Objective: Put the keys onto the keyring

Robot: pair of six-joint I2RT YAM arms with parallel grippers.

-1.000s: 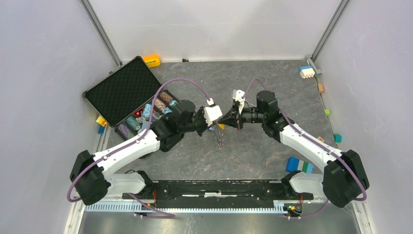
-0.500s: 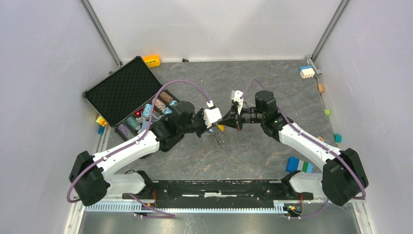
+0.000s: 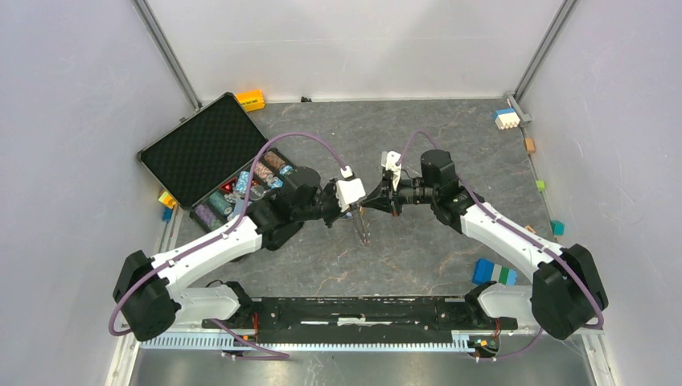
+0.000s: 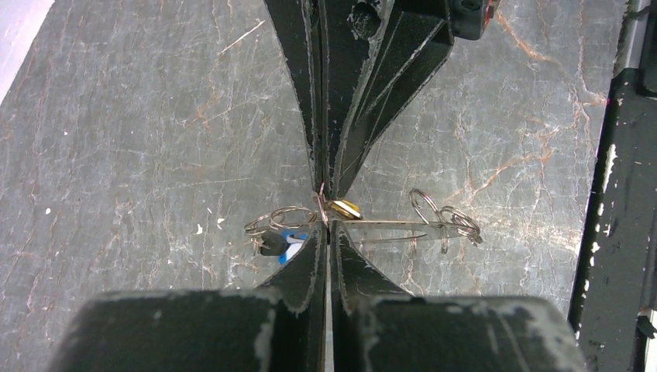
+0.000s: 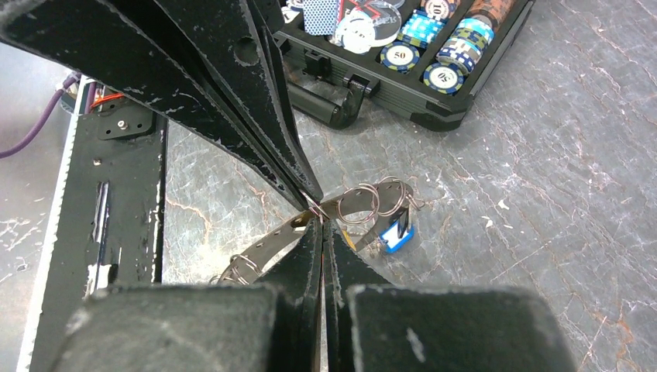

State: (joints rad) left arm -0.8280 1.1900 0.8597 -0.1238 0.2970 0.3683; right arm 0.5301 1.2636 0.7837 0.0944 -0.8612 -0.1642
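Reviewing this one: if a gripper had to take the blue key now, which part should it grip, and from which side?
Probably the plastic head of the blue key, pinched across its flat faces, since that looks like its widest, least slippery part. Its other end sits against the small rings at one end of the keyring, so come in from the side facing away from those rings to avoid snagging them.

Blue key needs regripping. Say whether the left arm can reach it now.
Probably not: the left gripper is shut on the keyring, tip to tip with the right gripper; the blue key hangs beside its fingers, so it must release first.
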